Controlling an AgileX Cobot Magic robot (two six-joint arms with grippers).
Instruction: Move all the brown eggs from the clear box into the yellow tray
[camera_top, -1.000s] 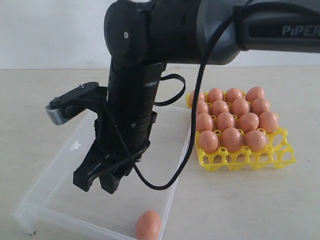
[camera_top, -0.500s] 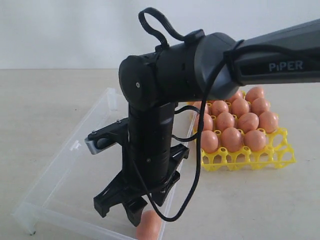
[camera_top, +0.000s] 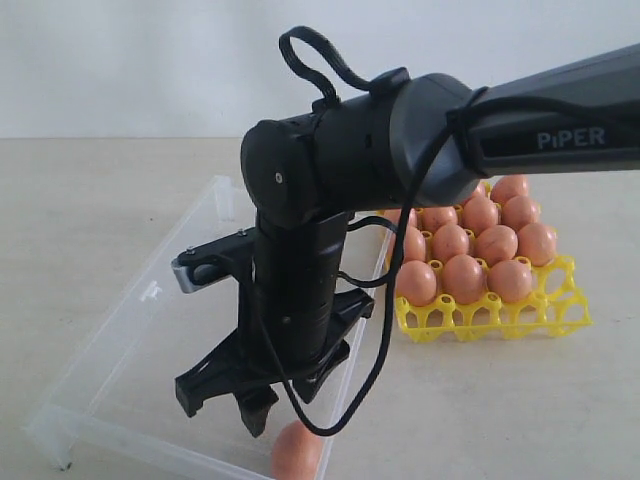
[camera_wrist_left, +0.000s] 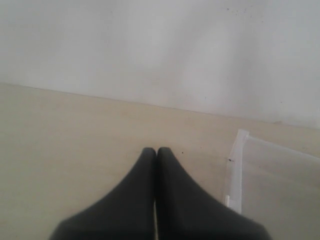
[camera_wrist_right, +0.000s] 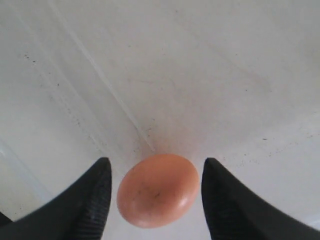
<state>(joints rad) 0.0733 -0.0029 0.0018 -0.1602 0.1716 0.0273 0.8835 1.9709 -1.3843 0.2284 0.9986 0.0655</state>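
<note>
One brown egg (camera_top: 297, 450) lies in the near corner of the clear box (camera_top: 120, 330). My right gripper (camera_top: 225, 410) reaches across into the box and points down, open. In the right wrist view the egg (camera_wrist_right: 158, 190) lies between the two black fingers of the right gripper (camera_wrist_right: 156, 162), with a gap on each side. The yellow tray (camera_top: 560, 312) stands to the right of the box, and several brown eggs (camera_top: 464, 277) fill its cups. My left gripper (camera_wrist_left: 156, 151) is shut and empty over bare table, beside a corner of the box (camera_wrist_left: 239, 170).
The right arm's black cable (camera_top: 385, 330) loops down between the box and the tray. The tray's nearest row of cups (camera_top: 500, 318) holds no eggs. Beige table (camera_top: 480, 410) surrounds both.
The right arm has swung from the box's middle to its near corner and dropped lower over the egg. Its jaws have spread wider. The left gripper has not changed.
</note>
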